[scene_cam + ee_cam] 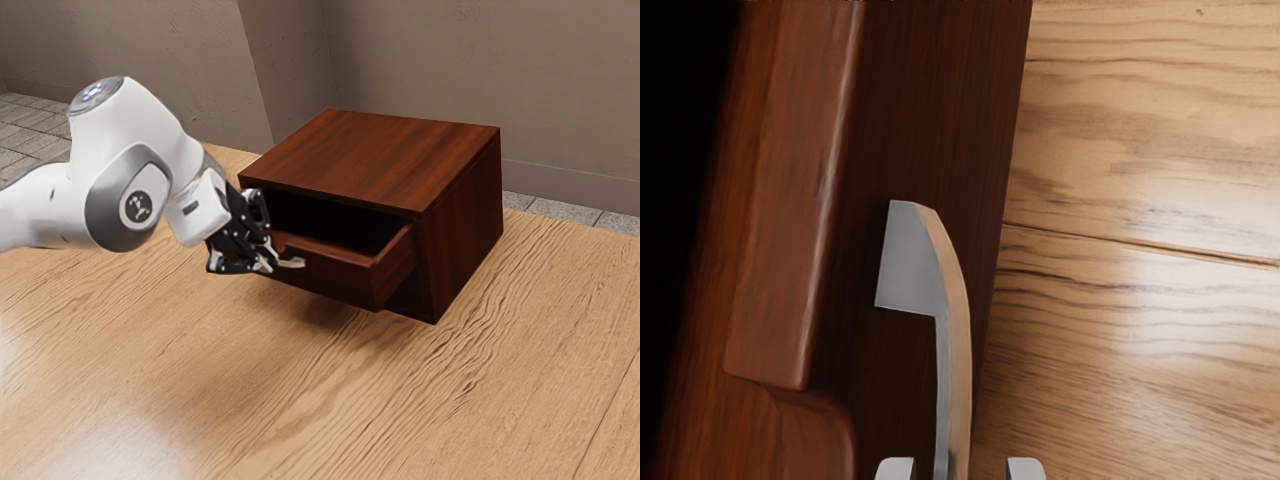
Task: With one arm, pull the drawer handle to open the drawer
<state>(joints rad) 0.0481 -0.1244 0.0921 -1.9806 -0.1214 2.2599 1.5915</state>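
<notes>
On desk, drawer front: metal handle, likely rigid, slick; hold mid-bar. Tool unclenched, fingers straddling handle.

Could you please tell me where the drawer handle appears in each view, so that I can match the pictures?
Exterior view: the drawer handle is the small grey bar left of centre, at the gripper.
Wrist view: it is the curved grey bar standing off the dark wood.
Shared landmark: the drawer front that carries it.
</notes>
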